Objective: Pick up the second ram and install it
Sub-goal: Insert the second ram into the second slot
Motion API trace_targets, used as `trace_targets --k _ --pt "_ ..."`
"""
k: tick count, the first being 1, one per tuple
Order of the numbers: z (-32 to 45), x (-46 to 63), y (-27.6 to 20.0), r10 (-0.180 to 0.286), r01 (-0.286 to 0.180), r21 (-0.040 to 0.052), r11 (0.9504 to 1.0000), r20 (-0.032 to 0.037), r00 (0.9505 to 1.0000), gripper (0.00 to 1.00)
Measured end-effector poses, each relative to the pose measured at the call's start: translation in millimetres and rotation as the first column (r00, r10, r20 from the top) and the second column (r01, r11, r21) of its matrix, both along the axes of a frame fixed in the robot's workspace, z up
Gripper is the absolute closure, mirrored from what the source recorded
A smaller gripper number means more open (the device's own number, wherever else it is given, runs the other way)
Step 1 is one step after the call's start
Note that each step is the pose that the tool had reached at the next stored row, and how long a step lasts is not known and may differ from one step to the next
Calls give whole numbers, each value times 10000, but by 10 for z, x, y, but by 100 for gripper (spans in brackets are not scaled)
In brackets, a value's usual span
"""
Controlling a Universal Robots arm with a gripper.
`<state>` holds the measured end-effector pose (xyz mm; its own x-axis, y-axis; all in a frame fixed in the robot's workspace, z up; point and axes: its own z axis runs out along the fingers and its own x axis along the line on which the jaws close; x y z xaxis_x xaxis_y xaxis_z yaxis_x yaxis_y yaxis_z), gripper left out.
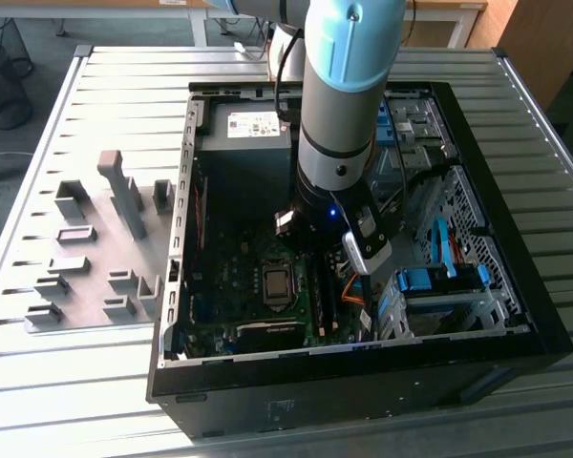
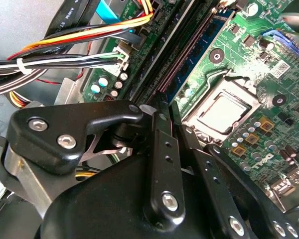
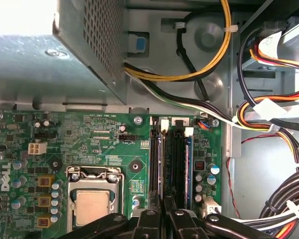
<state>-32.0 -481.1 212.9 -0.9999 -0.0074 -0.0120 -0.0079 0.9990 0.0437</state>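
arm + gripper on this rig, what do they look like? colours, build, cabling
The arm is a silver-grey tube with a light blue joint cap, ending in a black wrist with a small blue light. A black cable runs alongside it. The gripper is black, with linkage bars, perforated fingers and silver screws.

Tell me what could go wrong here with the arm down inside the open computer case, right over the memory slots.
1. The black tool sits low over the long black memory slots; a slight misalignment could press on a slot edge or the green motherboard.
2. The bundled yellow, orange and black cables run close beside the tool and might snag.
3. The square silver processor socket lies near the tool and could be knocked.
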Motion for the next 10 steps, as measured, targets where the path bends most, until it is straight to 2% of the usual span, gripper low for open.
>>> trace_targets --k 10 --pt "14 -1 -6 -64 64 -32 10000 -3 10000 86"
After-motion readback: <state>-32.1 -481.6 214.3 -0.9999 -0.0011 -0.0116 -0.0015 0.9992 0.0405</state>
